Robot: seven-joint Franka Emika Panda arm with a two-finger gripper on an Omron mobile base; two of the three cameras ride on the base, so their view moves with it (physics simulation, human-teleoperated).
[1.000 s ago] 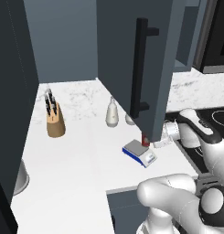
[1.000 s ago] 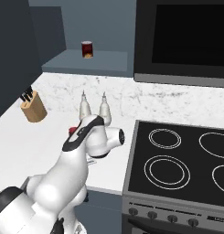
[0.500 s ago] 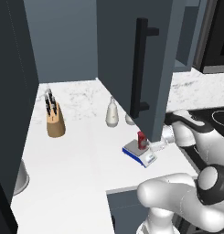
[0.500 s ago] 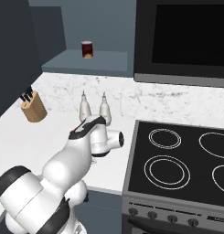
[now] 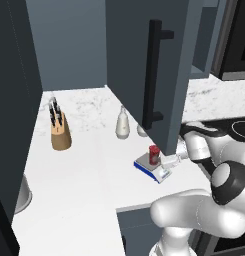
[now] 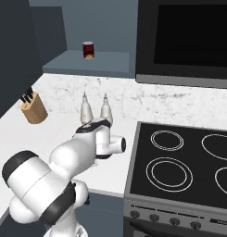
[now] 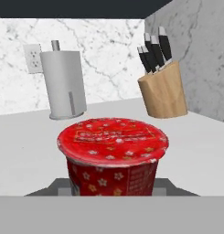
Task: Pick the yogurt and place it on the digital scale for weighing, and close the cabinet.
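The pincer's tips show below the open cabinet [image 5: 144, 70] door in the left base view, and the arm's white body covers them from the right. From the hand camera the yogurt [image 7: 112, 155] stands upright just ahead, on the grey plate of the digital scale [image 5: 153, 168]; the pincer is closed narrow around the cup. White marble tabletop [image 5: 89, 175] carries a knife block [image 5: 59, 131], two pale bottles and a paper-towel roll [image 7: 63, 85]; a black cooktop [image 6: 179, 162] lies alongside.

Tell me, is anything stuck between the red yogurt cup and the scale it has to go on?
No, nothing visible. The yogurt already stands on the digital scale, with no other thing between cup and grey plate.
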